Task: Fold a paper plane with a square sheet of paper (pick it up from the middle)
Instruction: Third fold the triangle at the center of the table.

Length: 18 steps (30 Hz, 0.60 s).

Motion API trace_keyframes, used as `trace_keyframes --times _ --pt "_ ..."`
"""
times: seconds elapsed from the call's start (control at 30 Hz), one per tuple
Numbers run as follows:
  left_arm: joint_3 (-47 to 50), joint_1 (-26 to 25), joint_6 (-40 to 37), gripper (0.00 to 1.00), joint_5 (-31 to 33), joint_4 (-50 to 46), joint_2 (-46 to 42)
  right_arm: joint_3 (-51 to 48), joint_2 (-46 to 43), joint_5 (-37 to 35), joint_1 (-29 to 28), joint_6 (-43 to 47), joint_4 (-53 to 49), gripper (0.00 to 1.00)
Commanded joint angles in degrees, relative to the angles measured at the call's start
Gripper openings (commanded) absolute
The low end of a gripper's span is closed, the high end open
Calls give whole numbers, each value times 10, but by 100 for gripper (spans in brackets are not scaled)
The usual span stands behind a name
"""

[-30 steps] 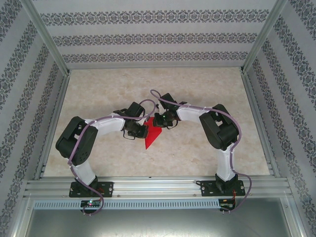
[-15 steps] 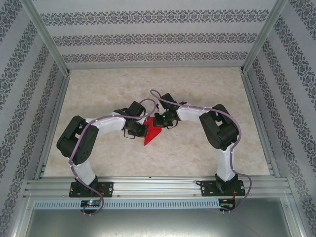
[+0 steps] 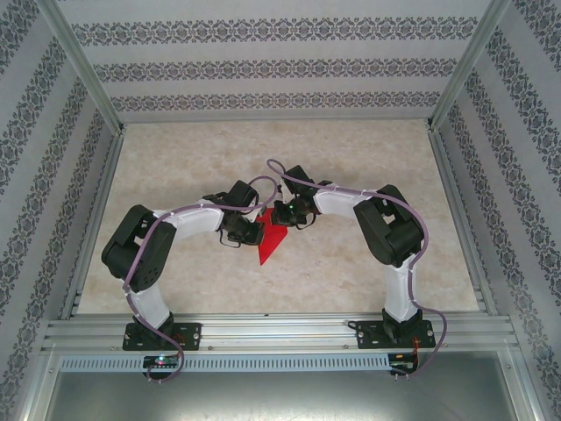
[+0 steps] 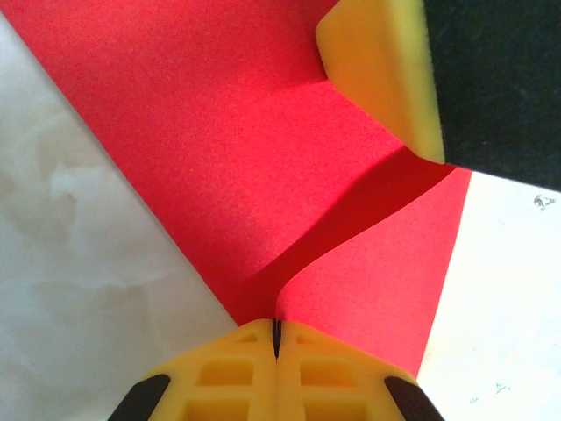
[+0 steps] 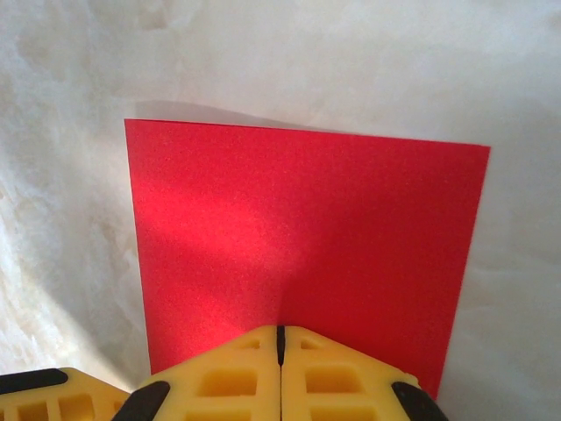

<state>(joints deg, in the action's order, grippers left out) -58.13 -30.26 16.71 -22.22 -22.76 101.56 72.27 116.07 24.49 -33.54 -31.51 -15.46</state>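
Observation:
The square sheet of paper is bright red and hangs between my two grippers near the table's middle, its low corner pointing toward the near edge. My left gripper is shut on one edge of the sheet, which curls up in a wave from the jaws. My right gripper is shut on the near edge of the sheet, which spreads flat and square in front of it. In the top view the left gripper and right gripper stand close together on either side of the paper.
The pale marbled table lies under the paper. Patterned walls and metal rails enclose the workspace. One yellow finger of the right gripper looms at the upper right of the left wrist view.
The paper's low corner lifted slightly toward the left gripper, then dropped back to about where it was. Both arms have barely moved and both grips hold.

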Motion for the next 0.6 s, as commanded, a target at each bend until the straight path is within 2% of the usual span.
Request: trace_keyframes --times 0.0,0.4,0.57 --pt "-1 3 2 4 8 -23 12 2 15 -5 -8 6 -33 8" --pt "-4 2 3 4 6 -22 27 1 12 0 -9 -1 -27 8" --pt "-7 2 3 4 6 -24 32 -17 -48 17 1 -24 7 12"
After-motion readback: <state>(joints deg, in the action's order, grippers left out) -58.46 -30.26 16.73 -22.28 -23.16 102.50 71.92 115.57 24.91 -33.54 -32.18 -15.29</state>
